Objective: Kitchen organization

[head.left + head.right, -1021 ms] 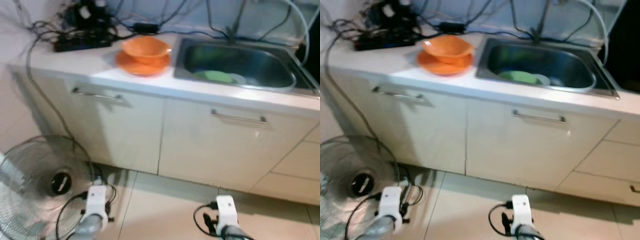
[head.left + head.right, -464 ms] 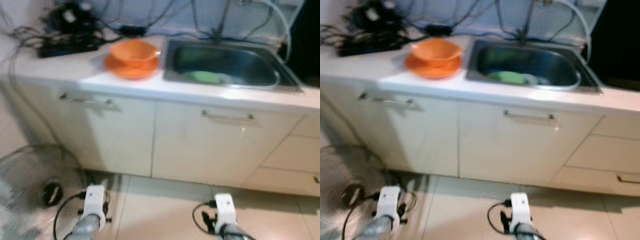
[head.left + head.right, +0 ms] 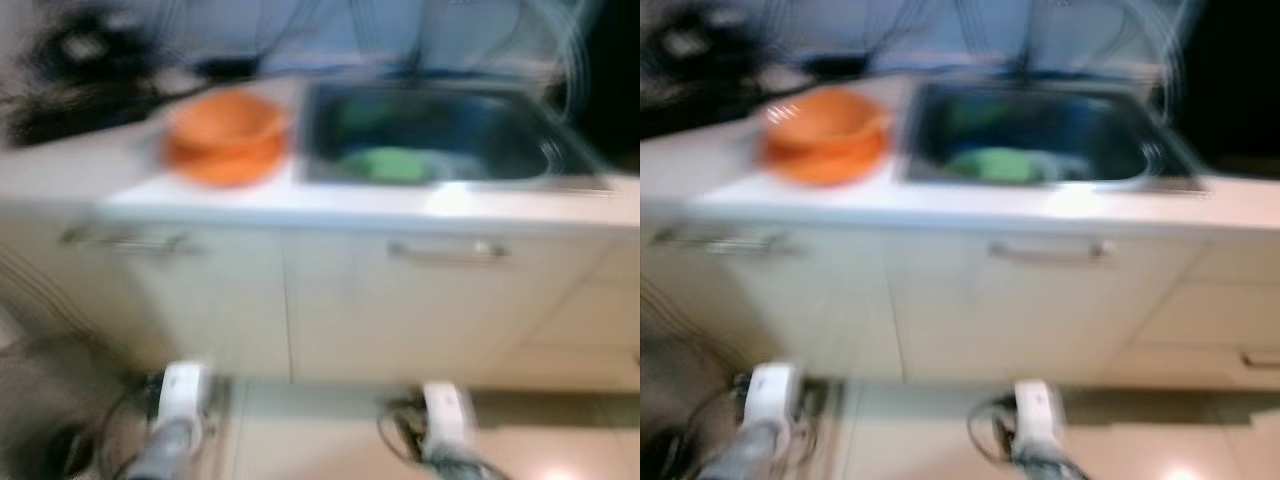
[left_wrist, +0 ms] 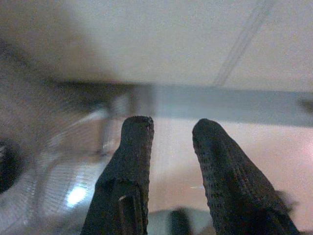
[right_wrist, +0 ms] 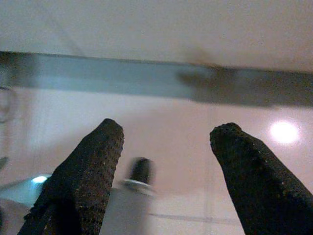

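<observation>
Both head views were blurred. An orange bowl sat on an orange plate on the white worktop, just beside the steel sink and at its 9 o'clock. Inside the sink lay a green dish. Dark cables were piled at the worktop's far left, at 10 o'clock from the bowl. Below were pale cabinet doors with bar handles. Both arms hung low over the tiled floor. The left gripper had its fingers a little apart and held nothing. The right gripper had its fingers spread wide, also with nothing between them.
</observation>
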`<state>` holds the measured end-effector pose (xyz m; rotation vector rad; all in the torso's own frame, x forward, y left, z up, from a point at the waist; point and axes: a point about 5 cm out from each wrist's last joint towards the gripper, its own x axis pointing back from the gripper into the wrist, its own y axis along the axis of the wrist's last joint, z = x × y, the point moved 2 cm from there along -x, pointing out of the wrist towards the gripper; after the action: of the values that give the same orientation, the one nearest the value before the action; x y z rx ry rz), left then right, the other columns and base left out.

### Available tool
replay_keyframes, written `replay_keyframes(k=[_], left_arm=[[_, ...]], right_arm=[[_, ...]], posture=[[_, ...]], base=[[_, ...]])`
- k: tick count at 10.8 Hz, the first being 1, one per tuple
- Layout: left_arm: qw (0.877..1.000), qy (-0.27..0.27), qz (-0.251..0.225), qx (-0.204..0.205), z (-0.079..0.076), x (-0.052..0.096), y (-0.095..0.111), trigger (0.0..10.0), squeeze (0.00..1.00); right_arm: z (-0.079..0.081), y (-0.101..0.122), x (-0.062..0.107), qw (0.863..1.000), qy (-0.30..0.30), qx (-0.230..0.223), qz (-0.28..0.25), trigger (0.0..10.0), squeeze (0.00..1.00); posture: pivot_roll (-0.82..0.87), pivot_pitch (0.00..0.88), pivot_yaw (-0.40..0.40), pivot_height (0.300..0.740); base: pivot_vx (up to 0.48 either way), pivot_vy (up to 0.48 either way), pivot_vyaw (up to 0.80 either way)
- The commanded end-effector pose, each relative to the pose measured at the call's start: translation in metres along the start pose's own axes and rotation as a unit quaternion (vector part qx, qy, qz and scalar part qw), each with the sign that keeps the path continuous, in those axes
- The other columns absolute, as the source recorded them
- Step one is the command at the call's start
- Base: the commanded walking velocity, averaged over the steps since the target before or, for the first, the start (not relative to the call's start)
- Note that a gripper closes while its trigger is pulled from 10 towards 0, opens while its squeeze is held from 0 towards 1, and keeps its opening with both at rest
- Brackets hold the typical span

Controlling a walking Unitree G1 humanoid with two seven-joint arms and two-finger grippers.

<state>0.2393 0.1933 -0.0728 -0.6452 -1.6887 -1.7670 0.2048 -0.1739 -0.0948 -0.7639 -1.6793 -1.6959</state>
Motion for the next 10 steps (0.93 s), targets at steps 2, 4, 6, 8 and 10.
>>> replay_keyframes(k=[2, 4, 6, 8, 10], left_arm=[[1.0, 0.009, 0.008, -0.006, 0.0146, 0.0019, -0.006, 10.0, 0.0], [1.0, 0.011, 0.007, -0.005, 0.0146, 0.0019, -0.0058, 10.0, 0.0], [1.0, 0.012, 0.009, -0.01, 0.0146, 0.0018, -0.0057, 10.0, 0.0], [1.0, 0.008, 0.012, -0.01, 0.0145, 0.0016, -0.0059, 10.0, 0.0], [1.0, 0.006, 0.021, -0.014, 0.014, 0.0015, -0.0076, 10.0, 0.0]], right_arm=[[0.0104, 0.0054, -0.0021, 1.0, 0.011, 0.001, -0.008, 10.0, 0.0], [0.0098, 0.0043, -0.0018, 1.0, 0.011, 0.002, -0.006, 10.0, 0.0], [0.0094, 0.0029, -0.0015, 1.0, 0.01, 0.004, -0.003, 10.0, 0.0], [0.0095, 0.0026, -0.0015, 1.0, 0.011, 0.009, -0.002, 10.0, 0.0], [0.008, -0.0005, -0.0008, 1.0, 0.009, 0.013, 0.003, 10.0, 0.0]], posture=[[0.18, 0.039, -0.021, 0.74], [0.18, 0.039, -0.021, 0.74], [0.17, 0.037, -0.021, 0.74], [0.17, 0.034, -0.02, 0.74], [0.17, 0.027, -0.02, 0.74]], base=[[0.223, 0.0, 0.0], [0.0, 0.0, 0.0], [0.0, 0.0, 0.0], [0.0, 0.0, 0.0], [0.0, 0.0, 0.0]])
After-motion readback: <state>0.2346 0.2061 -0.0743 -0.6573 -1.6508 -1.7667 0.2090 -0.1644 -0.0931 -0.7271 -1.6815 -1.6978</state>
